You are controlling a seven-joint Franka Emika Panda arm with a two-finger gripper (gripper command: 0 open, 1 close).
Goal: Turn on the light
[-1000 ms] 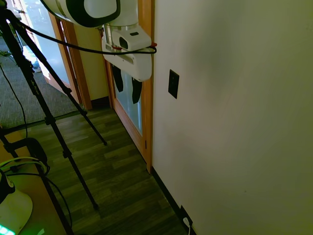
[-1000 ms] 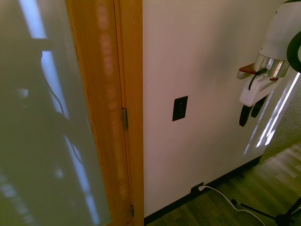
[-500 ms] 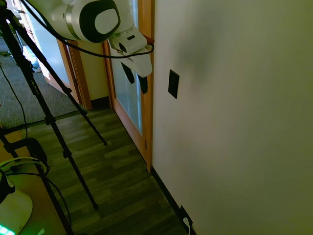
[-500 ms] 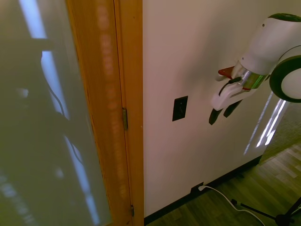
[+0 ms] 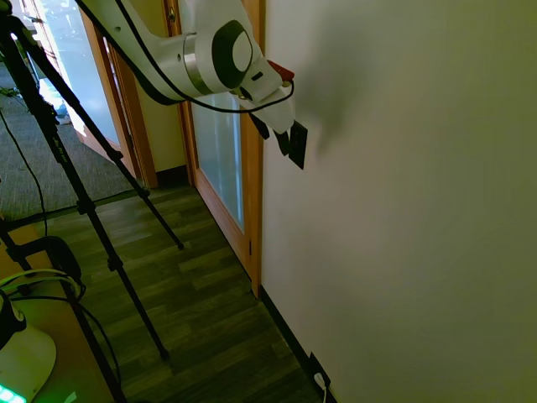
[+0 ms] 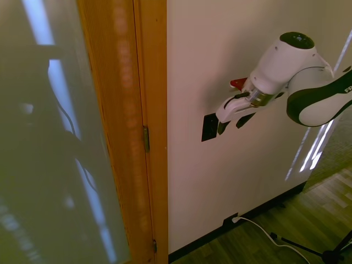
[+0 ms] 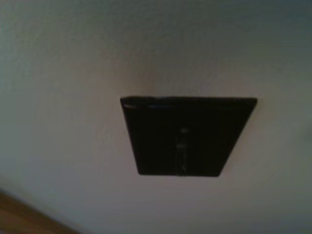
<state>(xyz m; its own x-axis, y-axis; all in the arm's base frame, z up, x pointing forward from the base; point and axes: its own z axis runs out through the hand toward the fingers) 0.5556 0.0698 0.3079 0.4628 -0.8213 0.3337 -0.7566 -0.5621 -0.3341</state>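
Parted a moderate way, the two dark fingers of the white arm's gripper [image 6: 233,124] hold nothing and point at the small flat black rectangular switch plate [image 6: 209,127] on the pale wall [image 6: 242,181]. In the second exterior view one fingertip [image 6: 222,127] overlaps the plate's right edge while the other sits farther right over bare wall; whether either actually touches the plate or the wall cannot be told. In the first exterior view the gripper [image 5: 273,137] comes in from the left, its fingers lying across the upper left part of the switch plate [image 5: 299,151], so that only the plate's lower right portion shows clearly.

The switch plate is mounted upright on the wall, taller than wide, just to the right of the honey-coloured wooden door frame [image 6: 143,110] in the second exterior view. A frosted glass door panel [image 6: 49,143] fills the space left of that frame. In the wrist view the switch plate [image 7: 187,136] sits near the middle, dark and blurred, with a faint vertical detail at its centre, surrounded by plain wall.

Low on the wall, near the dark baseboard [image 6: 264,206], a black outlet plate [image 6: 229,221] carries a white plug whose white cord [image 6: 264,231] trails over the dark wood-plank floor [image 5: 201,311].
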